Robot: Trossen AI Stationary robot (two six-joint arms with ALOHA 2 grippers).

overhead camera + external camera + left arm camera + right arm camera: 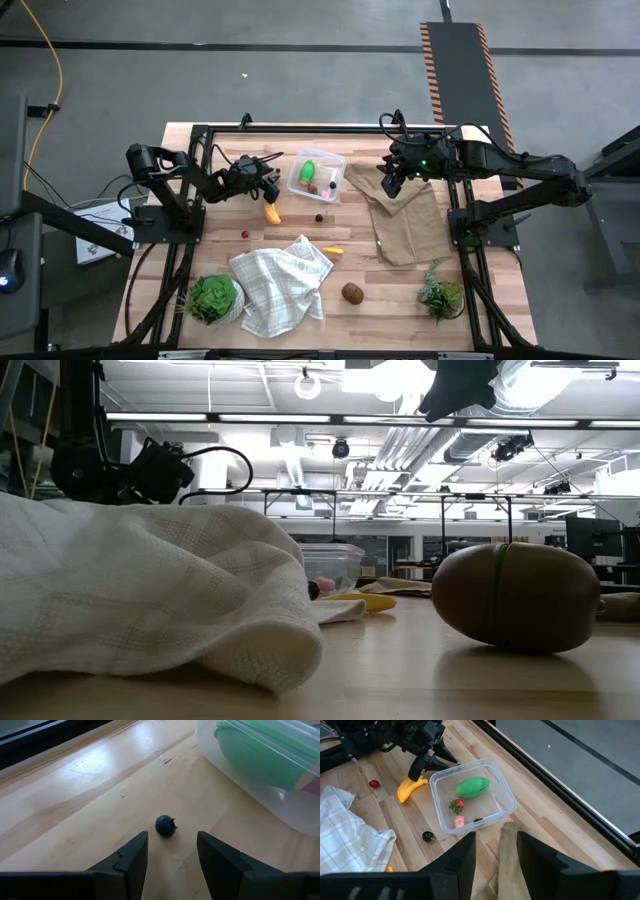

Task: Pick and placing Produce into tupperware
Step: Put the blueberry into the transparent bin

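Note:
The clear tupperware [316, 175] stands at the far middle of the table and holds a green piece [472, 786], a small red piece [457, 805], a pink piece and a dark bit. My left gripper [268, 186] is open, low beside the tupperware's left wall, with a small dark blue berry [165, 826] on the wood just beyond its fingertips [172, 845]. The yellow banana [272, 212], a red berry [244, 235], a dark berry [319, 217], a small yellow piece [333, 250] and the brown kiwi [352, 293] lie on the table. My right gripper [495, 852] is open and empty, raised to the right of the tupperware.
A white checked cloth [282, 285] lies crumpled at the near middle. A brown cloth [405, 220] lies under my right arm. Potted plants stand at the near left [212, 298] and near right [440, 295]. The black frame rail [300, 128] runs along the far edge.

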